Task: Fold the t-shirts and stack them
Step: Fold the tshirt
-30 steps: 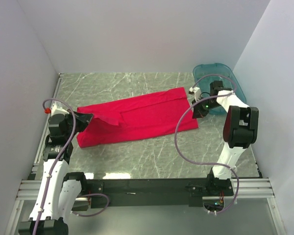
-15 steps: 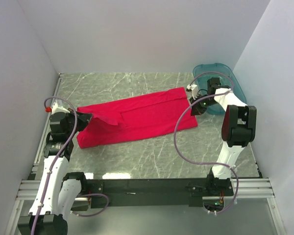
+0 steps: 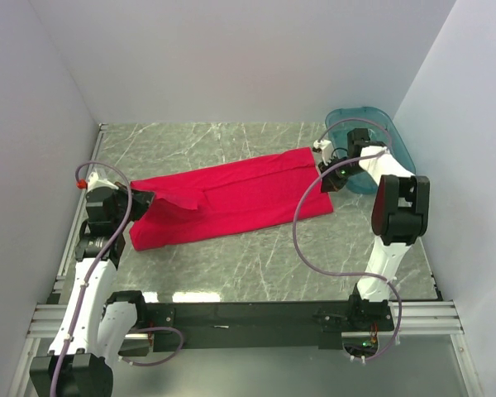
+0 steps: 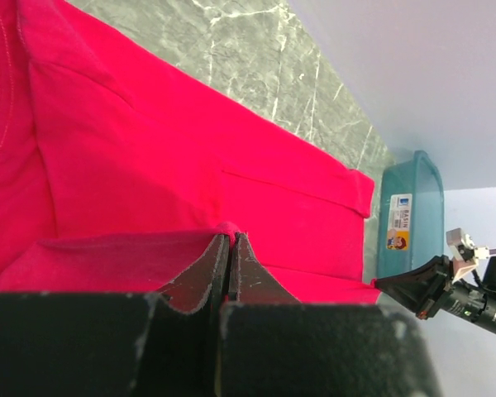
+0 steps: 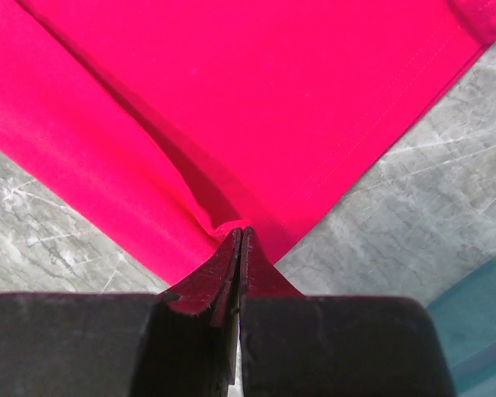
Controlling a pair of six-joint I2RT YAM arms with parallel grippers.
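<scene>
- Shirt position: the t-shirt (image 3: 231,198) is lying as a long red band across the table (image 3: 256,265), with its right end just beside the teal basin (image 3: 384,136).
- I'm clamping my left gripper (image 4: 229,241) on a pinch of cloth at the left end. My right gripper (image 5: 241,236) is nipping a small ridge at the right edge.
- Reading this as the fold: I'm drawing the right pinch toward the back and holding the left nearly still so the edges line up.
- Both pinches are looking thin, so I'm going slow to avoid slip or bunching.
</scene>
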